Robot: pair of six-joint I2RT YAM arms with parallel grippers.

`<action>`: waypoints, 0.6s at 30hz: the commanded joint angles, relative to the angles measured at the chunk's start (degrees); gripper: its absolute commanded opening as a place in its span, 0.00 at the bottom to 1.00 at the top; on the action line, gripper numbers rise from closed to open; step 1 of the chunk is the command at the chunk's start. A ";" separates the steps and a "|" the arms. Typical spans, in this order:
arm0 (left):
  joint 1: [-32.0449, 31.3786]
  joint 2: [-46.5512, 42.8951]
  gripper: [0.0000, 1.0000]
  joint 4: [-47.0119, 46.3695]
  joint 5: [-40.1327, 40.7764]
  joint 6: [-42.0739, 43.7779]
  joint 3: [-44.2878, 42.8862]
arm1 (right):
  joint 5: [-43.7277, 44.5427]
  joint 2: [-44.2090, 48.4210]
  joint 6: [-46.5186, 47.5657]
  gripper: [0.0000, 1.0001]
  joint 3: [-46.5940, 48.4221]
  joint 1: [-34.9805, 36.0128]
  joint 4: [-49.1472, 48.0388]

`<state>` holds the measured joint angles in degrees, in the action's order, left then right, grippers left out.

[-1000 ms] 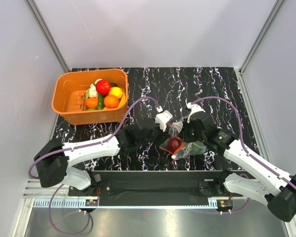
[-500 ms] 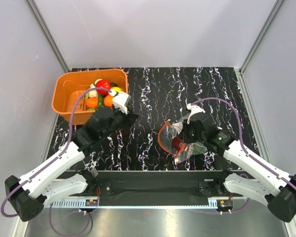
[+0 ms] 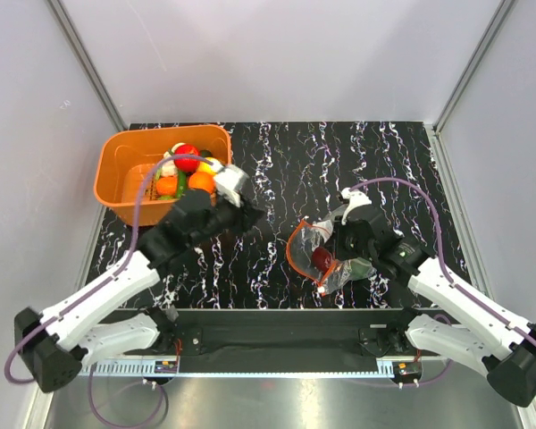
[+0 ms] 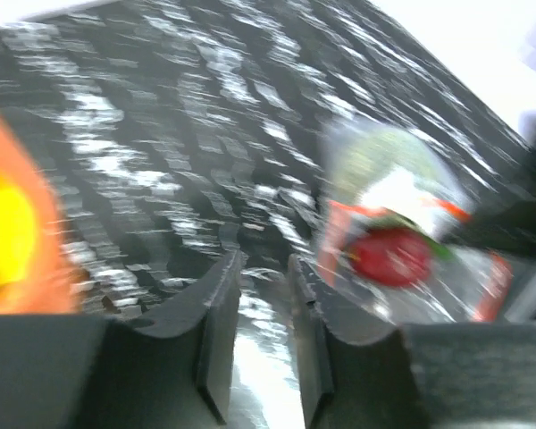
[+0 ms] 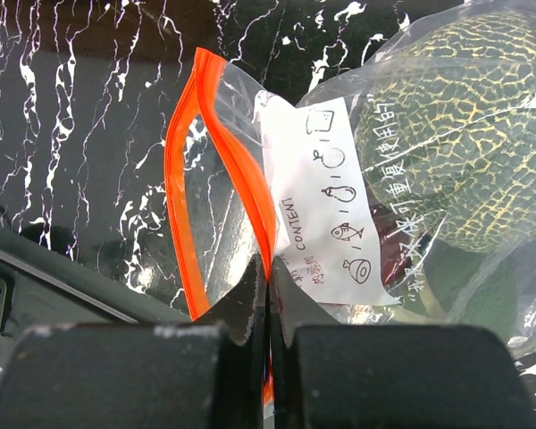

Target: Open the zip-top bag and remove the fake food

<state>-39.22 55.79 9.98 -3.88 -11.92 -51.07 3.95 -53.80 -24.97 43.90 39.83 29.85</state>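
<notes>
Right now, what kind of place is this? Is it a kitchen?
Probably a robot test booth, not a kitchen: plain white walls box in a black marbled table, and an orange basket holds plastic food.

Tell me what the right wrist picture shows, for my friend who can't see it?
The right hand is shut on the clear zip-top bag, pinching its orange zip strip. A netted green melon-like piece fills the bag, above the black marbled table.

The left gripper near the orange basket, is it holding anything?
No, in the wrist view the left gripper has a bare gap between its fingers, and it hovers over the table beside the orange basket.
</notes>
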 commanded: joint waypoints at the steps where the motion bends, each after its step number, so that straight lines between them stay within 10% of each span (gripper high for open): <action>1: -9.78 3.61 0.35 -7.68 -2.19 -1.52 1.76 | 2.82 1.24 -0.69 0.00 0.92 -0.20 0.47; 11: -18.61 23.56 0.74 -22.52 -7.80 -3.54 -1.49 | 3.97 4.67 -2.01 0.00 1.19 -0.28 3.20; 18: -19.40 32.53 0.84 -28.87 -8.16 -4.69 -2.45 | 3.17 6.34 -3.33 0.00 -0.22 -0.37 3.03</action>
<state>-58.00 86.67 -10.55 -10.85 -15.90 -50.26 6.55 -48.16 -26.96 43.88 39.75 32.95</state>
